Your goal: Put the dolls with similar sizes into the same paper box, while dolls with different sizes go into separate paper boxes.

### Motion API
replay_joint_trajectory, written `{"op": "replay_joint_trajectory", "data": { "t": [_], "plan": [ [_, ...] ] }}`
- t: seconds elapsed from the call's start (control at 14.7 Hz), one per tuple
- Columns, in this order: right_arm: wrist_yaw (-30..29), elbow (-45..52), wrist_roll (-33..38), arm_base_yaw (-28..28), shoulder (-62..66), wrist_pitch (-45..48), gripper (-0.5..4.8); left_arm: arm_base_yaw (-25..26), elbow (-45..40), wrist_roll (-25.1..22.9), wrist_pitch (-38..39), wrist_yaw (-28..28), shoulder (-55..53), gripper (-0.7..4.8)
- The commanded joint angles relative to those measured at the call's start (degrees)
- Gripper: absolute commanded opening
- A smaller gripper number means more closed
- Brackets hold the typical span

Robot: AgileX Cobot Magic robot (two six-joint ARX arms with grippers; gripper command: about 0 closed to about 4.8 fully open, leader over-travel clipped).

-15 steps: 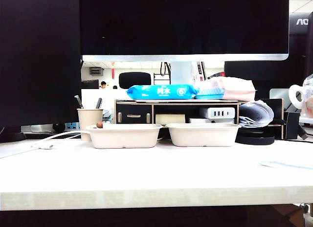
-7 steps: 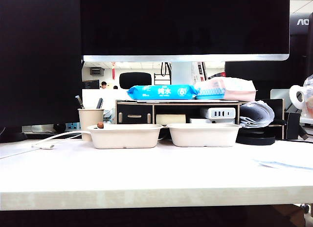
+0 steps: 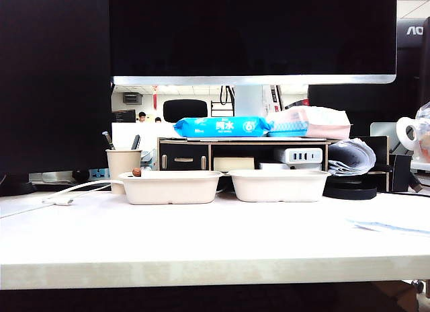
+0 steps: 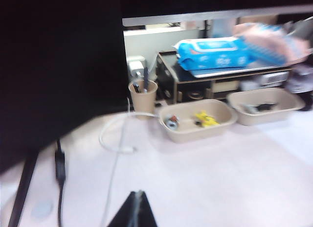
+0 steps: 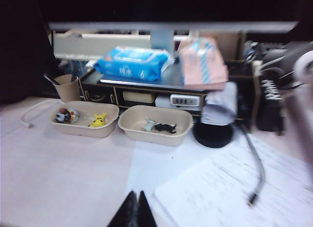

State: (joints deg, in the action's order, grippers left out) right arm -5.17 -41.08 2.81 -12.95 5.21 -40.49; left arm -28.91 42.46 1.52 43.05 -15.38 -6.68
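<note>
Since the yellow doll (image 5: 99, 121) and blue-headed doll (image 5: 65, 115) share the left paper box (image 5: 84, 128) and both tiny dolls (image 5: 159, 126) the right paper box (image 5: 155, 136), sorting seems finished, with left gripper (image 4: 137, 211) and right gripper (image 5: 133, 210) clenched empty near the table's front, needing only to rest.

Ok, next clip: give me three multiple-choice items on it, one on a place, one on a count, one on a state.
1. Where is the yellow doll?
A. in the left paper box, with the blue-headed doll
B. in the pen cup
C. on the table

2. How many dolls lie in the right paper box?
A. none
B. two
C. four

3. How do the fingers of the left gripper and right gripper stand?
A. both shut, empty
B. both wide open
C. each holding a doll

Answers: 1 A, the right wrist view shows both there. 2 B, a whitish-grey doll and a black doll. 3 A, tips meet in each wrist view.
</note>
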Motion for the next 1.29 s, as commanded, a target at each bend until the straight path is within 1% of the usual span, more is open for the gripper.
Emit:
{"op": "replay_joint_trajectory", "data": {
  "t": [0.07,0.14,0.2,0.27,0.34,0.48,0.61,1.09,1.16,1.29],
  "plan": [
    [0.3,15.3,0.0,-0.1,2.5,31.1,-0.06,0.1,-15.1,-10.6,-25.7,-4.1,-0.8,-0.05],
    [0.3,18.4,0.0,0.0,3.5,34.9,-0.06,0.1,-18.7,-11.9,-29.9,-4.1,-1.2,-0.05],
    [0.3,22.5,0.0,0.0,5.6,40.2,-0.06,0.1,-22.4,-12.0,-32.5,-3.6,-1.3,-0.04],
    [0.3,24.4,0.0,-0.1,6.7,42.3,-0.06,0.1,-23.7,-11.8,-32.3,-3.5,-1.3,-0.03],
    [0.3,26.1,0.0,-0.1,7.7,42.7,-0.05,0.1,-24.3,-11.7,-29.9,-3.5,-1.3,-0.01],
    [0.3,27.2,0.0,-0.1,7.6,41.0,-0.05,0.1,-24.3,-11.6,-27.5,-3.4,-1.3,-0.02],
    [0.3,27.2,0.0,-0.1,7.7,38.6,-0.05,0.1,-24.3,-11.6,-27.2,-3.5,-1.3,-0.02],
    [0.3,28.0,0.0,0.0,7.0,38.6,-0.05,0.4,-24.5,-11.6,-27.2,-3.4,-1.3,-0.01],
    [0.0,28.9,0.0,1.2,5.4,38.6,-0.05,1.8,-24.9,-11.6,-27.2,-3.3,-1.3,-0.01],
    [0.1,31.8,0.0,7.2,1.0,38.6,-0.05,9.6,-27.5,-11.6,-27.3,-3.3,-1.3,-0.01]
  ]
}}
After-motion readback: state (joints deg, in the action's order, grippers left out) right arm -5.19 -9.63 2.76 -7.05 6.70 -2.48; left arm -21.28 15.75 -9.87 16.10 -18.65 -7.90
